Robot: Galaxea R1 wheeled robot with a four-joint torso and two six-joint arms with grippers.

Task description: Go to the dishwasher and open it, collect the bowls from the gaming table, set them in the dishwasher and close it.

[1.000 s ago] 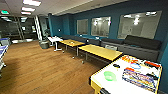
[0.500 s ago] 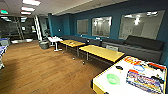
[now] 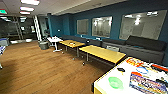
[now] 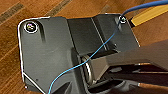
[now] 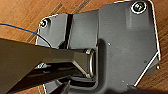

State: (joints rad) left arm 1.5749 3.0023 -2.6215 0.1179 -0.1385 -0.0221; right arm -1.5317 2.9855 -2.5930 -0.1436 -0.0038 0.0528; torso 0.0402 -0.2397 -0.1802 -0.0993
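Note:
The gaming table (image 3: 105, 86), long with a white top, stands at the lower right of the head view. On it, near the closest corner, sits the lime-green translucent bowl (image 3: 115, 82). The smaller dark bowl (image 3: 121, 70) lies a little farther back on the same top. Colourful board game boxes (image 3: 147, 83) cover the table's right part. The dishwasher is out of view. Both wrist views look down past the robot's dark plate onto the wooden floor (image 4: 15, 15).
Two yellow-topped tables (image 3: 103, 53) stand in a row along dark sofas (image 3: 142, 47) by the blue wall. A small white table (image 3: 55, 40) and a grey planter pot are farther back. Wide wooden floor (image 3: 42, 70) stretches to the left.
The whole head view has shifted, so the camera has moved. The gaming table with the bowls now shows larger at the lower right, and the yellow tables sit closer.

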